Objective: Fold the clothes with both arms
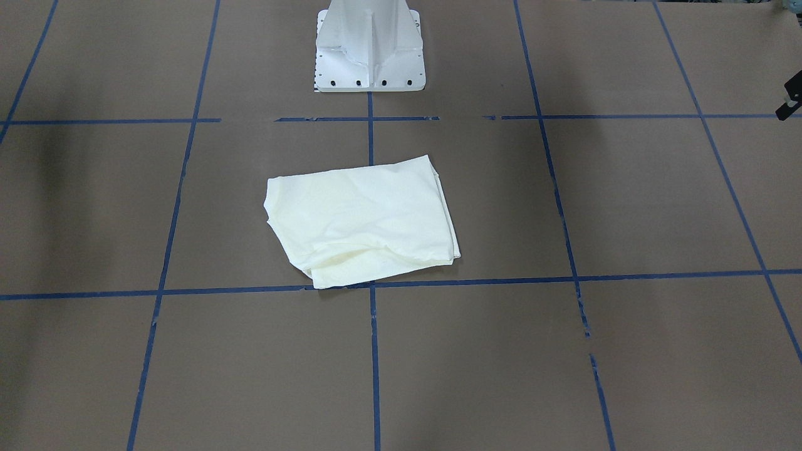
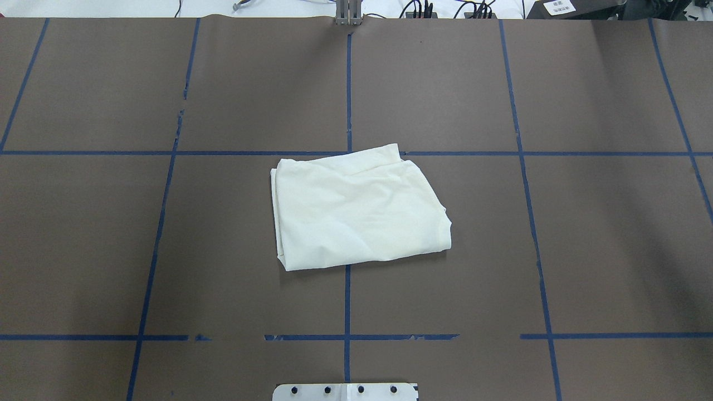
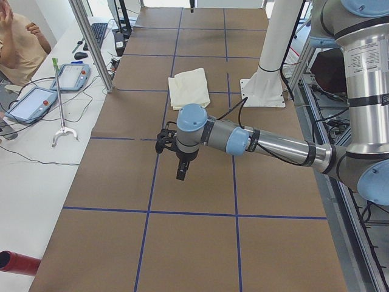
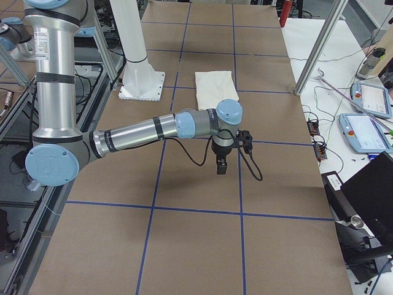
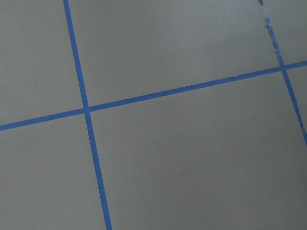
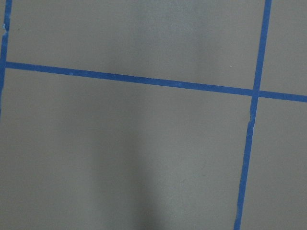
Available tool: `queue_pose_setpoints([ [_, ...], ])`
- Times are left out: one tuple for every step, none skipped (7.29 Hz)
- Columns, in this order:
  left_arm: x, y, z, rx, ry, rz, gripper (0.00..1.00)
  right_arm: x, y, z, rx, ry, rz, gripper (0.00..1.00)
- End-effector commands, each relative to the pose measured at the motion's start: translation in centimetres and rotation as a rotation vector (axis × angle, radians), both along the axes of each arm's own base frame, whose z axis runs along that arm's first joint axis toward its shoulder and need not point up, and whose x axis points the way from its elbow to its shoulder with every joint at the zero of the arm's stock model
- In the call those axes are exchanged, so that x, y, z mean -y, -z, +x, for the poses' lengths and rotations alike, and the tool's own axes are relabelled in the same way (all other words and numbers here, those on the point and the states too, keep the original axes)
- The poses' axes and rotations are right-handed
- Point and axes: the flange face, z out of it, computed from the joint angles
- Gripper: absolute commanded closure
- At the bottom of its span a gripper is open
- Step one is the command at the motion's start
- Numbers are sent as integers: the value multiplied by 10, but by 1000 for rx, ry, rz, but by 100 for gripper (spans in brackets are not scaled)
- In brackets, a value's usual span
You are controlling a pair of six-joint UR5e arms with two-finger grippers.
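The cream-white T-shirt (image 1: 360, 222) lies folded into a rough rectangle at the table's middle, plain side up, print hidden. It also shows in the overhead view (image 2: 356, 211) and in both side views (image 3: 189, 87) (image 4: 215, 85). My left gripper (image 3: 182, 171) hangs over bare table well to the shirt's left, fingers pointing down. My right gripper (image 4: 221, 167) hangs over bare table well to its right. Both are far from the shirt, and I cannot tell whether they are open or shut. The wrist views show only brown table and blue tape lines.
The white pedestal base (image 1: 369, 50) stands just behind the shirt. A black part (image 1: 791, 103) pokes in at the front view's right edge. A side bench with teach pendants (image 3: 36, 100), a metal post (image 3: 91, 42) and a seated person (image 3: 18, 36) lies beyond the table's far edge.
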Motion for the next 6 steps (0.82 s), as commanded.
queue_pose_setpoints([
  [-2, -8, 0, 6, -1, -62, 0, 0, 1, 0, 4, -2, -1, 0],
  [-2, 1, -1, 4, 1, -46, 0, 4, 6, -1, 6, -2, 9, 0],
  [-3, 9, -1, 3, 1, -30, 0, 4, 9, -1, 8, -3, 12, 0],
  [-1, 9, 0, 1, 1, -29, 0, 1, 25, -1, 24, -4, 37, 0],
  [0, 12, 0, 1, 1, -23, 0, 0, 24, -1, 25, -10, 31, 0],
  [0, 10, 0, 0, 0, -27, 0, 0, 25, -1, 25, -11, 32, 0],
])
